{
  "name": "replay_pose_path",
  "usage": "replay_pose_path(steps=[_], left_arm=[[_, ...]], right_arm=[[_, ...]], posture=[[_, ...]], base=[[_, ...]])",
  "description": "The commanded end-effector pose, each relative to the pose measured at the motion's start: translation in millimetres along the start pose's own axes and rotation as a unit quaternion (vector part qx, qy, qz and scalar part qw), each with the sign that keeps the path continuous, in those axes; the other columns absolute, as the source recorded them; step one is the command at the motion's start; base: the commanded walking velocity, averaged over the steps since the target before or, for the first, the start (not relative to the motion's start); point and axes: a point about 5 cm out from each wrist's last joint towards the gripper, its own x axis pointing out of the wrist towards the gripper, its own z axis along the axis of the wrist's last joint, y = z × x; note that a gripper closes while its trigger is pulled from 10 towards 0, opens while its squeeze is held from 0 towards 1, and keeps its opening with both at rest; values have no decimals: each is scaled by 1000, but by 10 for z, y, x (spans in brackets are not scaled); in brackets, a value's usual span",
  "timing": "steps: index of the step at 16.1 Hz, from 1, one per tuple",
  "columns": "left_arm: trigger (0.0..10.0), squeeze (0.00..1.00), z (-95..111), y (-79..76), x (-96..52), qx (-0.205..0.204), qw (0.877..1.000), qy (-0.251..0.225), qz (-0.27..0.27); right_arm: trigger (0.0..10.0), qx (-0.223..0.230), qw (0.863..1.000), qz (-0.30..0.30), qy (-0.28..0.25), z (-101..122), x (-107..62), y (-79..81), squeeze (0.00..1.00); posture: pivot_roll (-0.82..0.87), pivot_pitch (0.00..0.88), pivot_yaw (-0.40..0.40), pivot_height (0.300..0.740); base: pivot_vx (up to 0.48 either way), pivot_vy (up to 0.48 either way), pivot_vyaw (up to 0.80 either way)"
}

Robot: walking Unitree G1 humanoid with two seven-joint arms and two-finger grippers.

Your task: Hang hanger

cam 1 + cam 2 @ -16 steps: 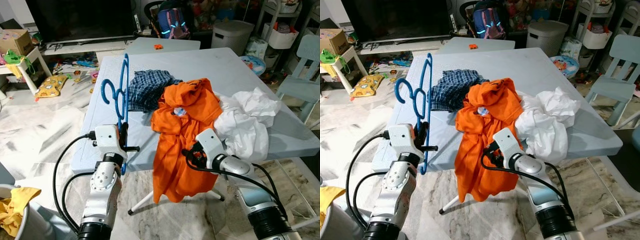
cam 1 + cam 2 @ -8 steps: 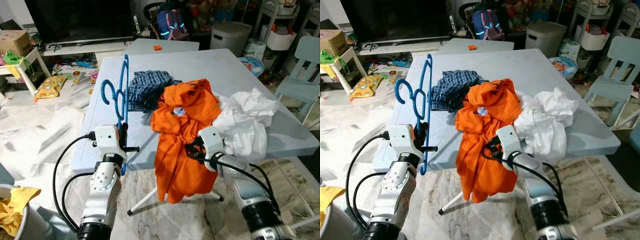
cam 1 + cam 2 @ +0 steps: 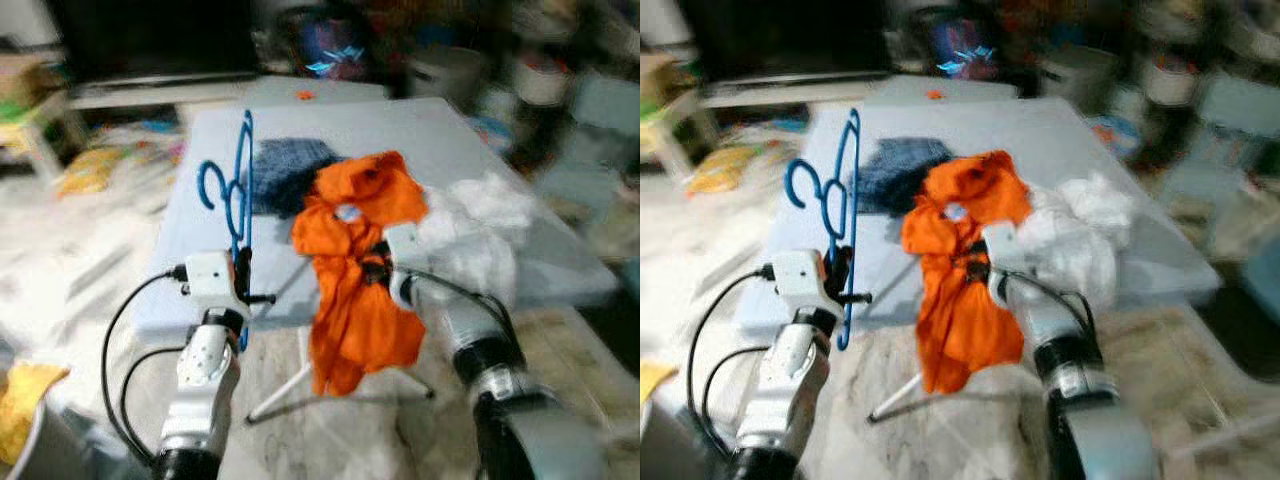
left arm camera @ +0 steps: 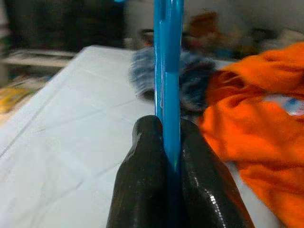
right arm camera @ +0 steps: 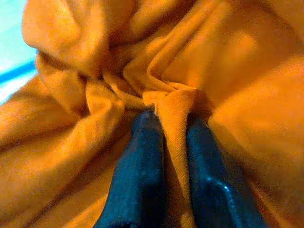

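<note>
Orange shirt (image 3: 357,262) held by right jaws (image 5: 164,142) pinching it; left jaws (image 4: 169,156) clamping blue hanger (image 3: 236,190).

A pale blue bench (image 3: 520,250) is seen in the middle of a blurred, cluttered room, standing on white legs (image 3: 285,395) over a marbled, light floor (image 3: 90,270). A large dark screen (image 3: 150,40) is set on a low white unit (image 3: 150,92) against the far wall. A white lidded bin (image 3: 445,70) and a pale chair (image 3: 605,110) are made out at the far right.

Left gripper (image 4: 168,142) clamped; right gripper (image 5: 173,137) pinched, reaching forward.
</note>
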Motion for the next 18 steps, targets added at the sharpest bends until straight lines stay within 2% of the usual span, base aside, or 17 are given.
replay_pose_path(steps=[1, 2, 4, 5, 6, 7, 8, 9, 10, 11, 12, 13, 14, 15, 16, 17, 18], left_arm=[[10000, 0, 73, -12, 26, 3, 1000, -16, 3], [10000, 0, 82, -10, 22, 3, 1000, -18, 5], [10000, 0, 82, 35, -15, 2, 999, -22, 23], [10000, 0, 78, 40, -26, 2, 999, -22, 26], [10000, 0, 66, 43, -50, 1, 999, -21, 30], [10000, 0, 55, 41, -63, 2, 999, -20, 31], [10000, 0, 54, 37, -71, 3, 999, -20, 32], [10000, 0, 63, 42, -74, 5, 999, -22, 35], [10000, 0, 71, 48, -71, 6, 999, -24, 38], [10000, 0, 76, 53, -63, 5, 999, -25, 40], [10000, 0, 78, 51, -59, 4, 999, -26, 41], [10000, 0, 77, 31, -62, 3, 999, -26, 41], [10000, 0, 75, 22, -63, 2, 999, -26, 40], [10000, 0, 63, -1, -65, 0, 999, -25, 38], [10000, 0, 55, -12, -65, -1, 999, -23, 36], [10000, 0, 54, -10, -57, -1, 999, -23, 35], [10000, 0, 56, -4, -48, -1, 999, -23, 34]], right_arm=[[0, -3, 999, 11, -40, 286, 28, 57, 0], [0, -9, 998, 18, -55, 434, 46, 104, 0], [0, 2, 987, 13, -162, 1068, -1, 180, 0], [0, 14, 980, 3, -199, 1264, -47, 166, 0], [0, 38, 957, -16, -288, 1742, -214, 131, 0], [0, 44, 934, -28, -355, 2100, -395, 95, 0], [0, 48, 911, -47, -408, 2367, -571, 39, 0], [0, 59, 890, -71, -447, 2539, -717, -37, 0], [0, 65, 881, -85, -460, 2593, -776, -84, 0], [0, 66, 884, -104, -451, 2558, -757, -122, 0], [4588, 34, 897, -123, -424, 2458, -669, -98, 0], [10000, -41, 926, -116, -358, 2163, -437, 28, 0], [10000, -82, 939, -102, -317, 1979, -315, 100, 102], [10000, -129, 961, -76, -232, 1554, -112, 164, 1000], [10000, -179, 971, -60, -147, 1146, 16, 170, 1000], [10000, -167, 979, -42, -111, 904, 55, 126, 1000], [10000, -195, 976, -46, -90, 751, 58, 48, 1000]], posture=[[-124, 0, -21, 740], [-114, 0, -34, 740], [-94, 0, -58, 740], [-89, 0, -64, 740], [-82, 0, -69, 740], [-78, 0, -71, 740], [-67, 0, -79, 740], [-65, 0, -81, 740], [-62, 0, -84, 740], [-59, 0, -89, 740], [-59, 0, -90, 740], [-58, 0, -93, 740], [-61, 0, -91, 740], [-65, 0, -91, 740], [-67, 0, -90, 740], [-70, 0, -90, 740], [-72, 0, -87, 740]], base=[[0, 0, 0], [0, 0, 0], [0, 0, 0], [0, 0, 0], [0, 0, 0], [0, 0, 0], [0, 0, 0], [0, 0, 0], [0, 0, 0], [0, 0, 0], [0, 0, 0], [0, 0, 0], [0, 0, 0], [0, 0, 0], [0, 0, 0], [0, 0, 0], [0, 0, 0]])
